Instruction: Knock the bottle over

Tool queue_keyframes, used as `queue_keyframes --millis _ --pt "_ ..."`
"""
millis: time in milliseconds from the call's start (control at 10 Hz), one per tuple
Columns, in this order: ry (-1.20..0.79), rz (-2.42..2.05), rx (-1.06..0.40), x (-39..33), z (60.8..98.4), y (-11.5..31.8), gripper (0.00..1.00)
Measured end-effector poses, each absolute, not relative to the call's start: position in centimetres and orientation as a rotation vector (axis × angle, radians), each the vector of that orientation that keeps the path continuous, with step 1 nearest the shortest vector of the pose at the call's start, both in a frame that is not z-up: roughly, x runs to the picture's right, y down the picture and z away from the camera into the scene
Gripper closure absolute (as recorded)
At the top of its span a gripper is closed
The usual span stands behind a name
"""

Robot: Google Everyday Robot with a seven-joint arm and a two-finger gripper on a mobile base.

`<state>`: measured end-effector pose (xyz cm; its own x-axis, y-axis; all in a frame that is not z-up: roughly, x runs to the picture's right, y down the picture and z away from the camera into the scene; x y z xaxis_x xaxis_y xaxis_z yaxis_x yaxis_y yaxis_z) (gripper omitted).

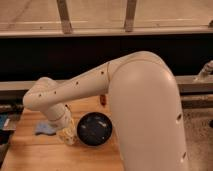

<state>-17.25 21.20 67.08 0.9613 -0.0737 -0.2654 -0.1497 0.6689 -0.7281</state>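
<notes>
The small pale translucent bottle (70,138) shows only in part on the wooden table (30,155), just left of the black round bowl (94,129). My gripper (64,129) is at the end of the white arm, above the bottle, and covers its upper part. I cannot tell whether the bottle stands upright or leans.
A blue cloth (45,129) lies left of the gripper. A small red object (103,99) stands behind the bowl, partly hidden by the arm. The arm's large white elbow (145,115) blocks the right edge of the table. A dark wall runs behind.
</notes>
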Motion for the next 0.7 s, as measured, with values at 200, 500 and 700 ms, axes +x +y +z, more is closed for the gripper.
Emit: queue_keyframes --millis 200,500,700 --pt "0.242 0.016 -0.845 -19.9 67.5 20.8 1.00" --pt "0.187 -0.033 -0.825 -23.5 70.5 18.0 1.00" --pt "0.183 -0.067 -0.789 -24.9 72.3 16.1 1.00"
